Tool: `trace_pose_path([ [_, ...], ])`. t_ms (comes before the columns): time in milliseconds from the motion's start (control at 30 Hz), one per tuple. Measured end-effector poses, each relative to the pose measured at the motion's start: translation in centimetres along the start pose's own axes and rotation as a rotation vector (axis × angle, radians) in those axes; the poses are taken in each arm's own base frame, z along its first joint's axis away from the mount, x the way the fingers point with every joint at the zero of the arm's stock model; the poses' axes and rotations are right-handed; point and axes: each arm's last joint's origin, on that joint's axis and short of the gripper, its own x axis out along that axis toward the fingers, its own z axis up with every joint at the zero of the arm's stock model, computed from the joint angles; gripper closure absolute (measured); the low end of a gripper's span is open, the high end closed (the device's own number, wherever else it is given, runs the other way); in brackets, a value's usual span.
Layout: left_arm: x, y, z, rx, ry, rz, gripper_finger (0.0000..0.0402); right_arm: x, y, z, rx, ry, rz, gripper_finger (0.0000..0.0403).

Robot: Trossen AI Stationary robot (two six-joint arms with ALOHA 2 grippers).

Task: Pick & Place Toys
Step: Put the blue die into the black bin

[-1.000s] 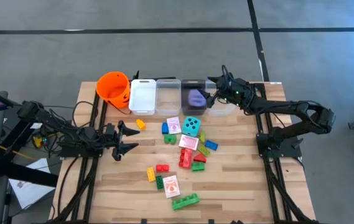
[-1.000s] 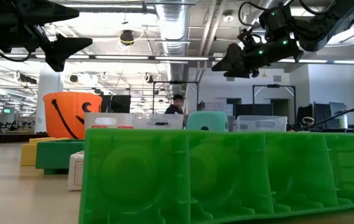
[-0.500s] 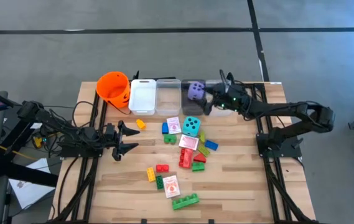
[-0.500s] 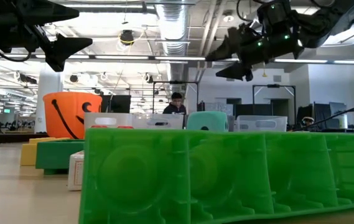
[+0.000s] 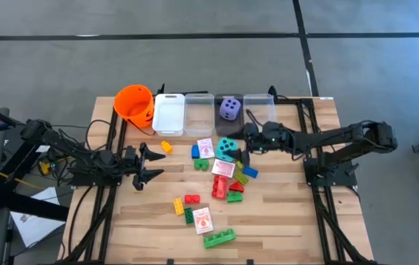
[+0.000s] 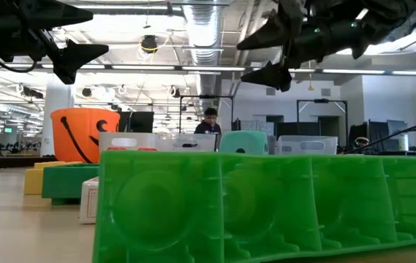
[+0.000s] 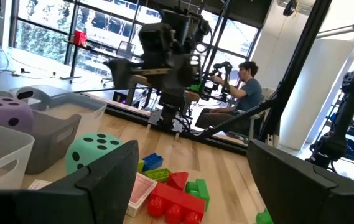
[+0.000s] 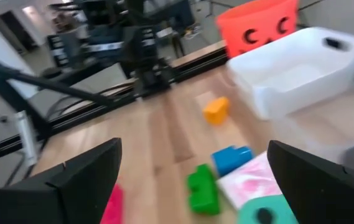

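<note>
Purple die point(image 5: 230, 108) sits in a dark grey bin point(image 5: 229, 118), so the next pick is up: right gripper point(image 5: 240, 146) hangs spread wide and empty, just beside, maybe over, the teal die point(image 5: 226, 149). It needs to drop and straddle it; left gripper point(image 5: 144, 165) waits open near the table's left edge.

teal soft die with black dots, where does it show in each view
High view: teal soft die mid-table, just left of the right gripper.
Low view: its top behind the big green brick.
Left wrist view: centre-left.
Right wrist view: bottom edge.
Shared landmark in all but the left wrist view: orange bucket.
</note>
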Motion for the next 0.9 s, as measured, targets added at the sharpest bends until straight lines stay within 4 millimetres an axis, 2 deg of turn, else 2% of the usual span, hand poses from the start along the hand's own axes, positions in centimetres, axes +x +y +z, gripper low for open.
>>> trace_pose_path([
  [300,0.0,0.0,0.0,0.0,0.0,0.0,0.0108,0.0,3.1,-1.0,-0.015,0.016,0.09,0.001],
  [733,0.0,0.0,0.0,0.0,0.0,0.0,0.0108,-0.4,5.5,-1.9,-0.192,-0.044,-0.045,0.001],
  [900,0.0,0.0,0.0,0.0,0.0,0.0,0.0108,-0.5,5.8,-1.5,-0.241,-0.105,-0.051,0.001],
])
